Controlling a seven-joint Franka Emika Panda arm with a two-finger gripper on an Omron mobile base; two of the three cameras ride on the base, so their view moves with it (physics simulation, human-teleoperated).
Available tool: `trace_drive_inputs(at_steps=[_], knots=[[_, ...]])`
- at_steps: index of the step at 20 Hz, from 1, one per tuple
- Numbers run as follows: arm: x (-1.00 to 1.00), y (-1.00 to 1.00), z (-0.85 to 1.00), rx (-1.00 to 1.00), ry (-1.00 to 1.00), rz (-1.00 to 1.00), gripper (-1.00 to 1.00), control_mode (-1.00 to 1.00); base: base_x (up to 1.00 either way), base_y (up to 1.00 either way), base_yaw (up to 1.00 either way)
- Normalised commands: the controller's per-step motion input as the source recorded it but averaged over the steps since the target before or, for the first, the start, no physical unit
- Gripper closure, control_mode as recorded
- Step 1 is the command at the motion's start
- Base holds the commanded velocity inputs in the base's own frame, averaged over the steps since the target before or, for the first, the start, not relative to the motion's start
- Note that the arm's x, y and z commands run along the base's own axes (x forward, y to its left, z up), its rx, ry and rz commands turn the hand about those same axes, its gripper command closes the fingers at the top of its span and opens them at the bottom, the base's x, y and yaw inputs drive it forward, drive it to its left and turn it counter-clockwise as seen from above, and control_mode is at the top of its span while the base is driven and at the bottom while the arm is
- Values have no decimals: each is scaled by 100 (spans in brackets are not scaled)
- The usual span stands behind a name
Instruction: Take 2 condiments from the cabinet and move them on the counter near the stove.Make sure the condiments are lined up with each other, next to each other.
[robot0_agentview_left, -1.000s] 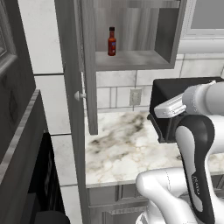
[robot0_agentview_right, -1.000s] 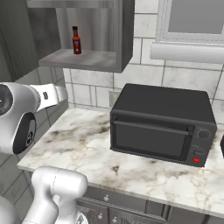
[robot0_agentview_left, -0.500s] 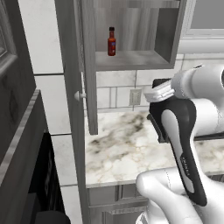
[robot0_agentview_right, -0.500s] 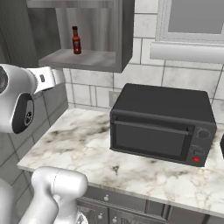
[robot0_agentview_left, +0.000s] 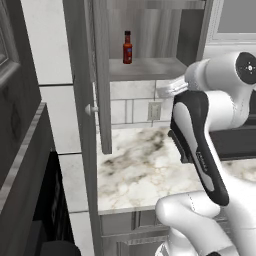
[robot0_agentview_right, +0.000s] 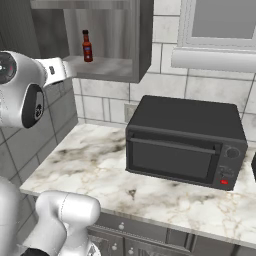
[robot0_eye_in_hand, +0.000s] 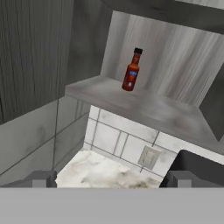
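A slim red condiment bottle (robot0_agentview_left: 127, 47) with a black cap stands upright on the shelf of the open grey cabinet (robot0_agentview_left: 150, 67). The right base view shows the bottle (robot0_agentview_right: 87, 46) at the shelf's left side. In the hand view my gripper (robot0_eye_in_hand: 109, 179) is open and empty, its two dark fingertips (robot0_eye_in_hand: 41, 178) spread wide. It is below and in front of the bottle (robot0_eye_in_hand: 132, 70), well apart from it. My white hand (robot0_agentview_right: 60, 70) hovers just in front of the shelf's front edge. The marble counter (robot0_agentview_left: 140, 160) lies below. The stove is out of view.
A black toaster oven (robot0_agentview_right: 185, 145) stands on the counter (robot0_agentview_right: 90, 165) to the right, below the cabinet. The cabinet door (robot0_agentview_left: 102, 90) hangs open on the left with its round knob (robot0_agentview_left: 90, 108). A wall outlet (robot0_eye_in_hand: 148, 157) sits under the shelf.
My arm has lifted, carrying the hand up and left from in front of the counter to shelf height by the cabinet. The bottle has not moved.
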Motion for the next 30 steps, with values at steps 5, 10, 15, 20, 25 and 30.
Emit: trace_drive_inputs(at_steps=[5, 10, 15, 20, 25, 30], knots=[[28, 13, 19, 0, -1, -1, -100, -100, 0, 0, 0], [24, 9, 2, 1, -7, -1, -100, -100, 0, 0, 0], [25, 7, 0, 6, -2, 0, -100, -100, 0, 0, 0], [23, 0, 0, 7, 0, -1, -100, -100, 0, 0, 0], [19, 0, 7, 5, 0, -1, -100, -100, 0, 0, 0], [17, 0, 2, 1, 0, 0, -100, -100, 0, 0, 0]])
